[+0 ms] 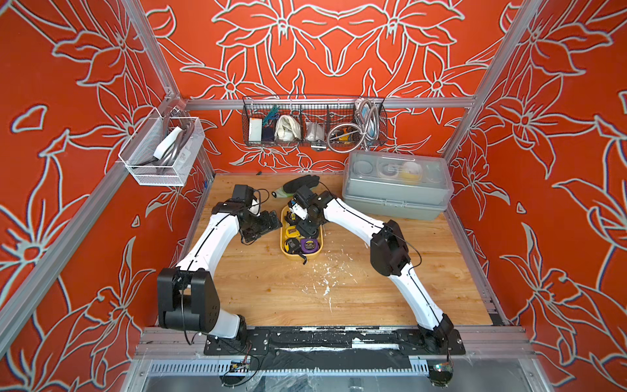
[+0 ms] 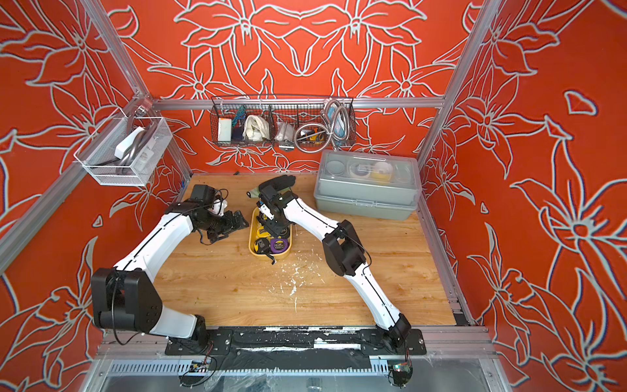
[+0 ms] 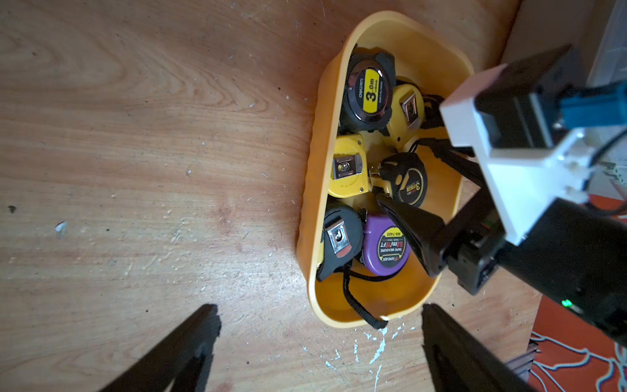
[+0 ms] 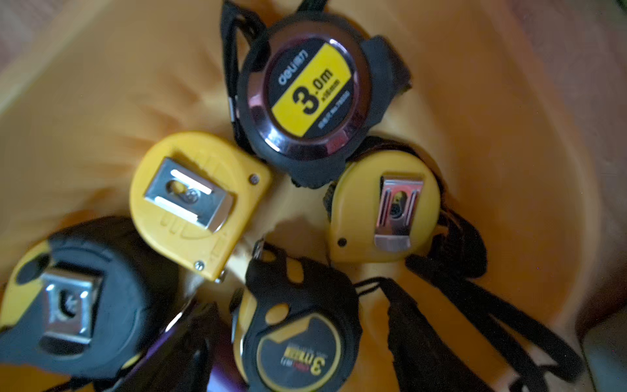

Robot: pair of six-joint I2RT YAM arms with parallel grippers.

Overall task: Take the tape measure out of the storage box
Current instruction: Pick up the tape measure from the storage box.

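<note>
The yellow storage box [image 1: 298, 257] [image 2: 268, 257] [image 3: 390, 298] [image 4: 101, 101] lies mid-table and holds several tape measures. Among them are a black one labelled 3.0m [image 4: 312, 91] [image 3: 368, 90], two yellow ones showing belt clips [image 4: 196, 203] [image 4: 383, 203], a purple one [image 3: 383, 247] and a black-and-yellow 3m one [image 4: 298, 339] [image 3: 409, 181]. My right gripper [image 4: 295, 298] [image 3: 403, 169] [image 1: 300, 225] reaches down into the box, jaws open, a finger on each side of the black-and-yellow tape measure. My left gripper [image 3: 319, 309] [image 1: 268, 222] hangs open just left of the box, holding nothing.
A grey case with a clear lid [image 1: 397, 185] stands at the back right. A dark glove-like object [image 1: 300, 183] lies behind the box. A wire basket [image 1: 314, 122] hangs on the back wall and a white mesh basket [image 1: 163, 149] on the left. A black strap [image 3: 359, 305] trails over the box rim.
</note>
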